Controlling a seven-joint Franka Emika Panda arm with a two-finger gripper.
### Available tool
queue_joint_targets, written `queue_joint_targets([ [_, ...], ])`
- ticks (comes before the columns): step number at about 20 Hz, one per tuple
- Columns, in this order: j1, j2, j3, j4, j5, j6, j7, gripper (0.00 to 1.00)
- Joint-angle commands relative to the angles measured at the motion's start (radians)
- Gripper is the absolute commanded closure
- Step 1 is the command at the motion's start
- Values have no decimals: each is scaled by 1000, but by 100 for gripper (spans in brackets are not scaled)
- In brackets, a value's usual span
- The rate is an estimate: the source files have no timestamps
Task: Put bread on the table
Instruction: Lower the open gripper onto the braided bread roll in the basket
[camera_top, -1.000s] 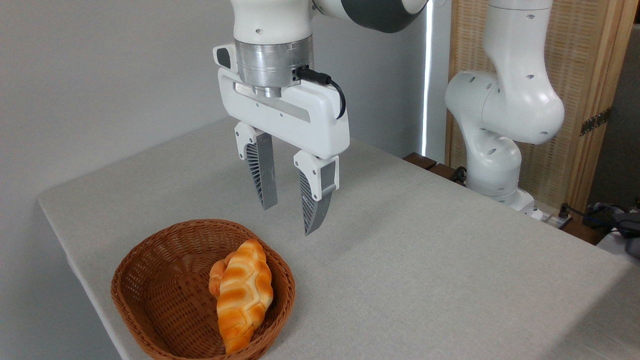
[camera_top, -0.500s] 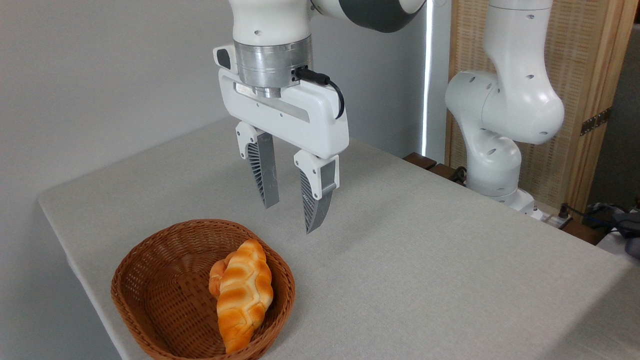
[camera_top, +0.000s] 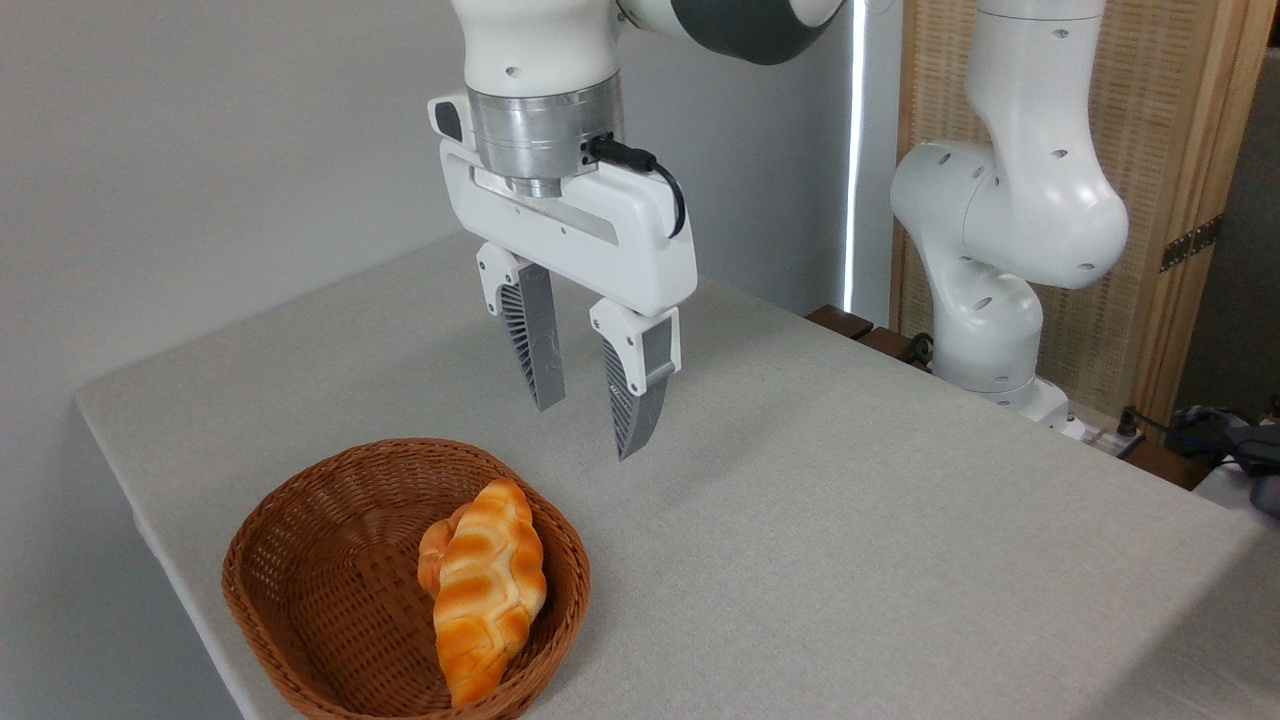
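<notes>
Bread lies in the brown wicker basket at the lower left of the frame, resting against the basket's right-hand wall with its pointed end toward the bottom edge. A smaller orange bun sits tucked behind it, touching its left side. Neither item has shifted over the last second.

Tool hangs in the upper centre of the frame, above and to the right of the basket, fingers pointing down and spread apart with nothing between them. Compared with a second ago, its fingertips have drifted slightly to the right; the tips now sit marginally farther from the basket rim. The gap between the fingers appears unchanged.

Table, covered in light grey fabric, is bare to the right of the basket and offers ample room for placement.

Assessment: the small displacement does not bring the tool nearer the bread, so the pick has not begun. The tool remains well apart from the loaf. To proceed, it would need to travel toward the lower left and descend into the basket, closing across the loaf's narrow width while avoiding the bun and the wicker wall.
</notes>
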Motion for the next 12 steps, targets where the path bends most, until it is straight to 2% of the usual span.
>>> queue_joint_targets([
  [1, -16, -5, -4, -1, -26, 10, -44, 0],
  [2, -16, -5, -4, -4, -46, 28, -78, 0],
  [4, -16, -3, -4, -15, -54, 80, -166, 0],
  [8, -28, 12, -4, -42, -52, 146, -208, 0],
  [12, -28, 43, -4, -114, -52, 341, -322, 0],
])
